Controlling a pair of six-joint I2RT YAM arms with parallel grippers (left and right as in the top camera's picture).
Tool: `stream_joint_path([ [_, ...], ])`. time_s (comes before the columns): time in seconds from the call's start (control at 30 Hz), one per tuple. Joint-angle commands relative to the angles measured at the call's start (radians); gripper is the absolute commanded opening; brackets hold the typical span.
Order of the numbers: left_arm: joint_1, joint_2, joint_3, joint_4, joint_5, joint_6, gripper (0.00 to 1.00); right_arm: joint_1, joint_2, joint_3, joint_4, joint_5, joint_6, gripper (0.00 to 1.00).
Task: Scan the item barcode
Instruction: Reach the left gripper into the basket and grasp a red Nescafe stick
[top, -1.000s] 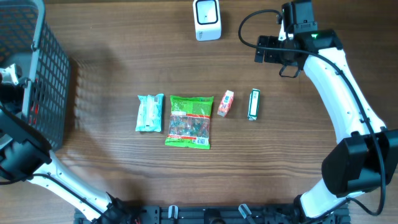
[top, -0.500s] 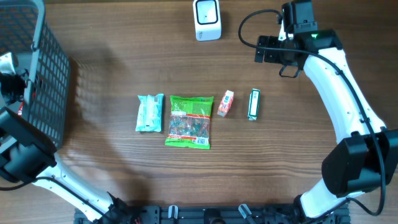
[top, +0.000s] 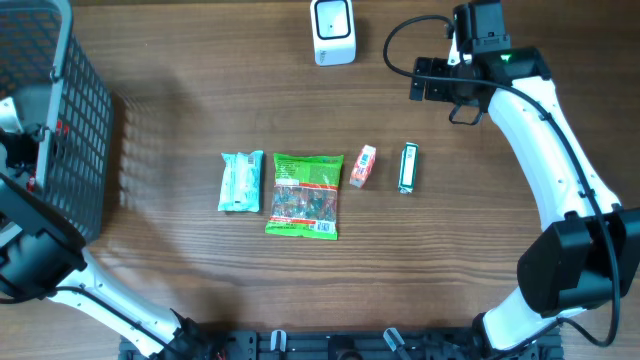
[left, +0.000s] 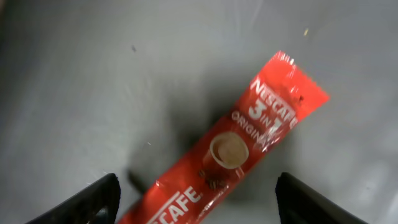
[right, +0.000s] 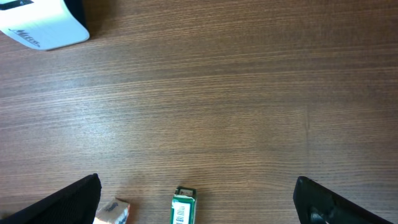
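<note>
Here, the red coffee sachet (left: 236, 155) lies flat on the grey floor of the basket (top: 85, 110), untouched between the widely parted fingers of the left gripper (left: 196, 183). The scanner (top: 332, 30) stands well apart, near the right gripper (right: 196, 182), which is likewise spread wide and empty. Risk: closing on thin, flat foil may catch only an edge, so the sachet could slip or its barcode could face away.

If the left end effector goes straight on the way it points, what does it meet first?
Most likely the red Nescafe sachet, lying on the grey surface straight ahead of the left end effector. Nothing shows in between, though depth is unclear.
</note>
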Motion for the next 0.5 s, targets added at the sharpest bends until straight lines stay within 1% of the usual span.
stream_joint_path([
  [0.0, 0.003, 0.032, -0.029, -0.042, 0.001, -0.005, 0.59, 0.002, -0.01, 0.009, 0.002, -0.002, 0.01, 1.0],
  [0.03, 0.003, 0.032, -0.029, -0.06, 0.002, -0.005, 0.55, 0.002, -0.01, 0.009, 0.003, -0.002, 0.01, 1.0],
  [0.17, 0.003, 0.032, -0.028, -0.146, 0.002, -0.005, 0.29, 0.002, -0.01, 0.009, 0.002, -0.002, 0.01, 1.0],
  [0.2, 0.003, 0.032, -0.028, -0.158, 0.002, -0.005, 0.14, 0.002, -0.01, 0.009, 0.003, -0.002, 0.01, 1.0],
  [0.23, 0.003, 0.032, -0.028, -0.17, 0.008, -0.005, 0.04, 0.002, -0.01, 0.009, 0.002, -0.002, 0.01, 1.0],
  [0.3, 0.001, 0.021, -0.005, -0.205, 0.037, -0.006, 0.04, 0.002, -0.01, 0.009, 0.002, -0.002, 0.01, 1.0],
  [0.37, -0.002, -0.005, 0.053, -0.251, 0.058, -0.043, 0.04, 0.002, -0.01, 0.009, 0.002, -0.002, 0.01, 1.0],
  [0.47, -0.002, -0.108, 0.239, -0.381, 0.09, -0.122, 0.04, 0.002, -0.01, 0.009, 0.002, -0.002, 0.01, 1.0],
])
